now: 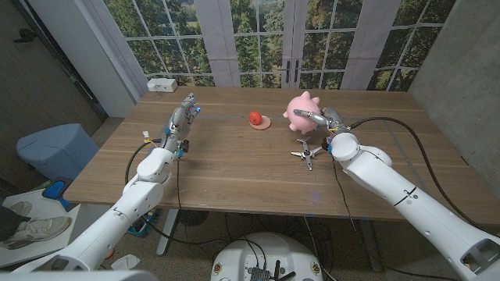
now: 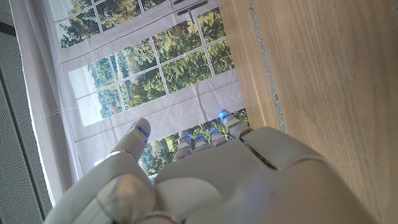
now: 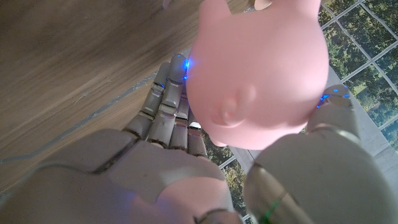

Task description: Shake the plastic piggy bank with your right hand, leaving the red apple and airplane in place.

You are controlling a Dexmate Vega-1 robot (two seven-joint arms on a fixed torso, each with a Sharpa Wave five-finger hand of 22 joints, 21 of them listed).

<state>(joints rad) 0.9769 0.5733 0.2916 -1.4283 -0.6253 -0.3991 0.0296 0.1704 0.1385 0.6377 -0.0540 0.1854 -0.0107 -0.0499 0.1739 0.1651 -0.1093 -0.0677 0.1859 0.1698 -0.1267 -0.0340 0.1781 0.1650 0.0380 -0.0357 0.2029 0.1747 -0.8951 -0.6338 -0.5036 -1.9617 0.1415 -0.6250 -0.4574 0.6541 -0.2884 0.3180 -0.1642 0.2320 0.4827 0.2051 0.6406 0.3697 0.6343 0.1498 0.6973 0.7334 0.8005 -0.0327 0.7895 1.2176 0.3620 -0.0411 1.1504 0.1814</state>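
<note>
A pink plastic piggy bank (image 1: 300, 112) is held up over the far right-centre of the table, and my right hand (image 1: 324, 121) grips it from its right side. In the right wrist view the piggy bank (image 3: 261, 68) lies between the fingers (image 3: 165, 109) and the thumb (image 3: 333, 115). The red apple (image 1: 255, 119) rests on a small disc to the left of the pig. A small grey toy airplane (image 1: 305, 154) lies on the table in front of the pig, close to my right wrist. My left hand (image 1: 180, 121) is held above the table at the left, fingers straight, holding nothing.
A white box (image 1: 162, 84) sits at the table's far left corner. A blue bin (image 1: 56, 148) stands on the floor left of the table. Windows run behind the far edge. Bare wood (image 1: 234, 172) spreads between the two arms.
</note>
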